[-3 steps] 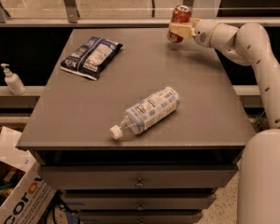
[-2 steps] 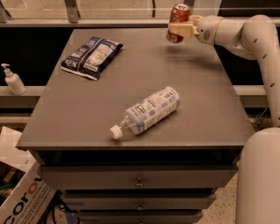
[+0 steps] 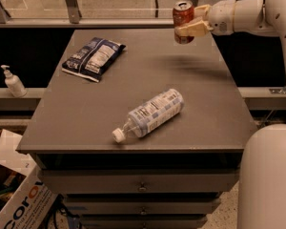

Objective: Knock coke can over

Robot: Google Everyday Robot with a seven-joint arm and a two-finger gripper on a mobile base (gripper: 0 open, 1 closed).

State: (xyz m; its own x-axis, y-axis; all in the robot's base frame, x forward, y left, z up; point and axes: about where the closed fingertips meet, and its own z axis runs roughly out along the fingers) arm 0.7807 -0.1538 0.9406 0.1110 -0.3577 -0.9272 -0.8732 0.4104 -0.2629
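Observation:
The red coke can (image 3: 182,13) with a silver top is upright at the table's far right, and its shadow falls on the tabletop below it. My gripper (image 3: 188,24) comes in from the right and is shut on the can, with one tan finger (image 3: 189,30) across its lower front. The white arm (image 3: 238,15) stretches off to the right.
A clear plastic bottle (image 3: 151,112) with a blue-white label lies on its side near the front of the grey table (image 3: 86,123). A dark chip bag (image 3: 94,57) lies at the back left. A soap dispenser (image 3: 12,82) and a cardboard box (image 3: 14,199) are at the left.
The gripper with the can has risen slightly and stays at the far right. The bottle and bag have not moved.

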